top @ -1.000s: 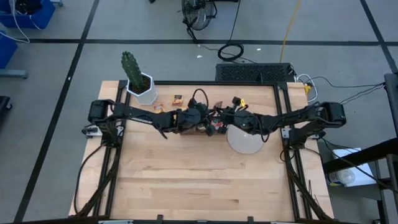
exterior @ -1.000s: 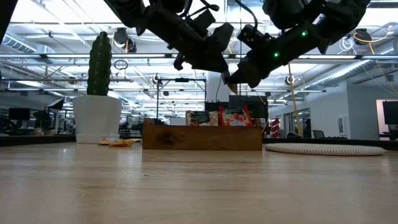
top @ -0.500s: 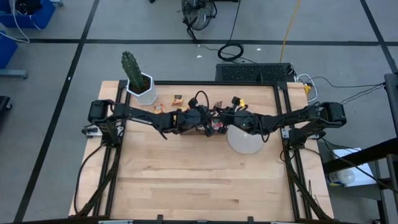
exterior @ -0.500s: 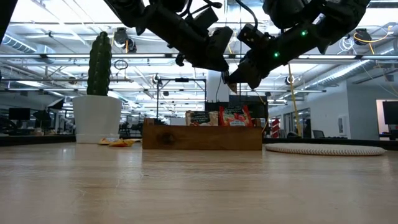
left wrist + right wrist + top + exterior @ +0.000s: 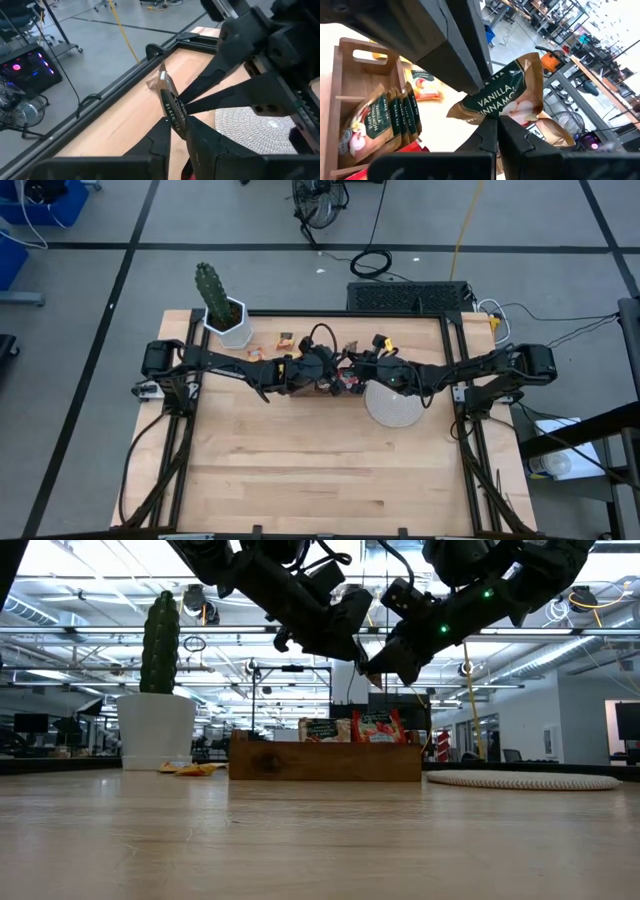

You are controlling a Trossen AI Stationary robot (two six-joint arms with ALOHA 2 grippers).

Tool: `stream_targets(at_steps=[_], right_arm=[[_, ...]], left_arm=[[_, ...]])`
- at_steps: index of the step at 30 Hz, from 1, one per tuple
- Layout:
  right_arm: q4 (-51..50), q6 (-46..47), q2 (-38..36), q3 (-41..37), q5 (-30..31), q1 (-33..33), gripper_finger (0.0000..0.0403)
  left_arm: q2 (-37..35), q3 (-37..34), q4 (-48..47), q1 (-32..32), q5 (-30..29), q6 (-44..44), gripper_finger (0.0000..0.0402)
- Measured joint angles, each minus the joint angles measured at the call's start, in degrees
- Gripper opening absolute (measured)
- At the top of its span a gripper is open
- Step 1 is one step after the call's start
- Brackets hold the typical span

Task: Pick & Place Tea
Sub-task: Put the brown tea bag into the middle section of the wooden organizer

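**Tea sachet pinched by the right gripper above the tray, left gripper not yet closed on it**

Both arms reach inward and meet over the wooden tray. One tan sachet hangs in mid-air there, the right gripper clamped on its lower edge and the left gripper's fingers around its other edge, not yet closed. More sachets stand in the tray, too bunched to count.

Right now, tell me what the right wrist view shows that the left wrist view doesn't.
Only the right wrist view shows the sachet's printed face and the wooden tray with matching sachets standing in it. Only the left wrist view shows the round woven disc and the table's far edge. Both show one tan tea sachet pinched by the right gripper, with the left gripper's fingers at it, not yet closed.
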Motion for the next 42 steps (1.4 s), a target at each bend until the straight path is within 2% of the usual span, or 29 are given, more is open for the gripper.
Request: stream_targets(at_steps=[6, 10, 15, 20, 23, 26, 34, 40, 42], right_arm=[[0.04, -0.92, 0.0, 0.0, -0.29, 0.0, 0.0], [0.35, -1.17, 0.0, 0.0, -0.39, 0.02, 0.0], [0.37, -1.3, 0.0, 0.0, -1.99, 0.02, 0.0], [0.5, -1.28, 0.0, 0.0, -2.08, 0.02, 0.0], [0.61, -1.22, 0.0, 0.0, -2.08, 0.02, 0.0], [0.61, -1.17, 0.0, 0.0, -2.08, 0.02, 0.0], [0.46, -1.17, 0.0, 0.0, -2.28, 0.04, 0.0], [0.37, -1.15, 0.0, 0.0, -2.29, 0.04, 0.0], [-0.3, -1.15, 0.0, 0.07, -2.89, 0.14, 0.0]], left_arm=[[-0.01, -0.01, -0.02, 0.0, 0.64, 0.23, 0.0071], [-0.02, -0.02, -0.03, 0.02, 1.13, -0.02, 0.0112], [-0.02, -0.02, -0.11, 0.74, 6.4, -1.31, 0.0176], [-0.02, -0.02, -0.01, 1.08, 7.17, -1.0, 0.0194], [-0.02, -0.02, 0.04, 1.03, 7.15, -0.39, 0.0182], [-0.02, -0.04, 0.04, 1.03, 6.85, 0.02, 0.015], [-0.02, -0.07, 0.5, 1.09, 6.32, 0.9, 0.002], [-0.04, -0.07, -0.06, 1.07, 6.42, 1.73, 0.0006], [-1.2, -0.07, -2.99, 1.03, 6.5, 2.92, 0.0005]])
